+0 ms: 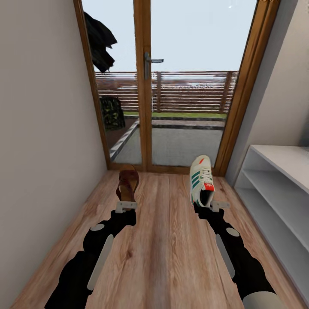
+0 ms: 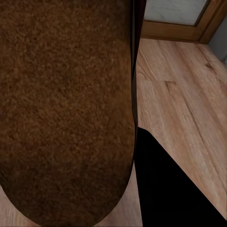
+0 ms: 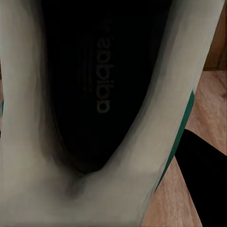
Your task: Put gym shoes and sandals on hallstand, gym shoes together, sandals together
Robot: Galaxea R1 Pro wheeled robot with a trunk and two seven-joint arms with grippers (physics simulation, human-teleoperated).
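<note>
Left gripper [image 1: 126, 206]: clenched on flat brown leather sandal [image 1: 127, 184], held above warm wood-plank corridor floor [image 1: 167, 253].
Right gripper [image 1: 211, 205]: clenched on white green-striped gym shoe [image 1: 201, 180] at its heel.
Light-grey hallstand [image 1: 279, 189]: along the corridor's right edge.
Advice: turn right; keep both grips firm and level.

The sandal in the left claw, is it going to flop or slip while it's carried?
The sandal is thin and flat, so it probably bends some, though it juts stiffly out of the left claw now. Its footbed looks rough and suede-like, so slipping seems unlikely. It is likely light.
</note>
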